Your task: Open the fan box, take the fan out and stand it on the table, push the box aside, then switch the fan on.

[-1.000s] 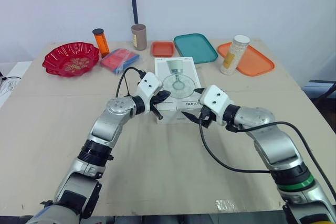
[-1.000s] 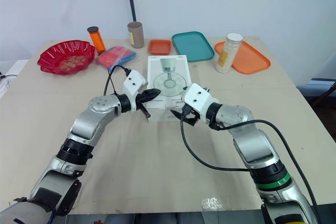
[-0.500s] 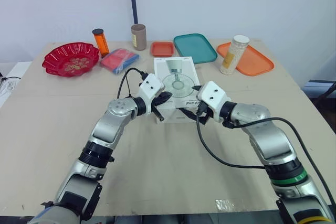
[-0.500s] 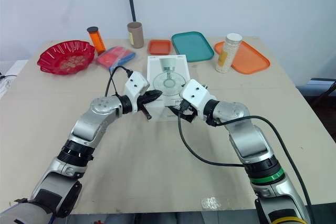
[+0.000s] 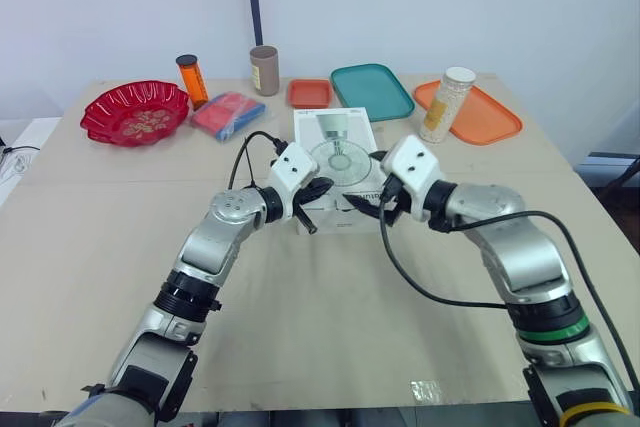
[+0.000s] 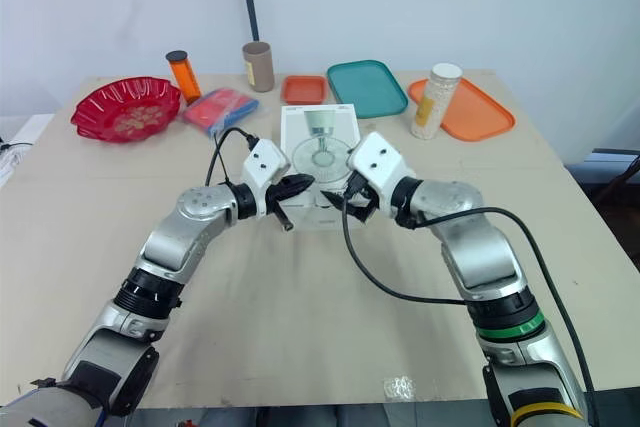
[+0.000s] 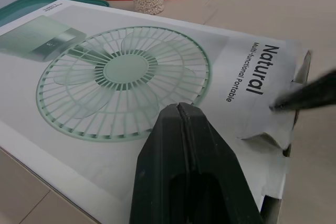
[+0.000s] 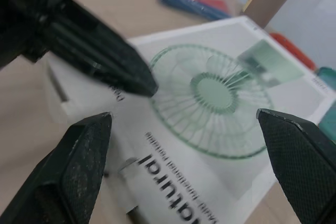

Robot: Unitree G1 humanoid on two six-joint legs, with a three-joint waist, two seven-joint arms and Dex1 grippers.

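The white fan box [image 5: 338,152], printed with a fan picture, lies flat and closed in the middle of the table. My left gripper [image 5: 316,190] is shut, and its joined fingertips [image 7: 179,109] rest on the near left part of the box top. My right gripper [image 5: 371,187] is open over the near right corner of the box. Its two fingers [image 8: 86,148] are spread wide above the printed lid. In the left wrist view, the end flap [image 7: 278,129] at that corner looks slightly lifted and creased.
Along the far edge stand a red bowl [image 5: 135,112], an orange bottle [image 5: 192,79], a brown cup [image 5: 264,69], a blue and red packet [image 5: 228,113], a small orange tray [image 5: 310,93], a teal tray [image 5: 371,90] and an orange tray [image 5: 490,117] with a white jar [image 5: 446,104] in front of it.
My right gripper has risen a little over the near right corner of the box. My left gripper has edged right along the box's near edge.
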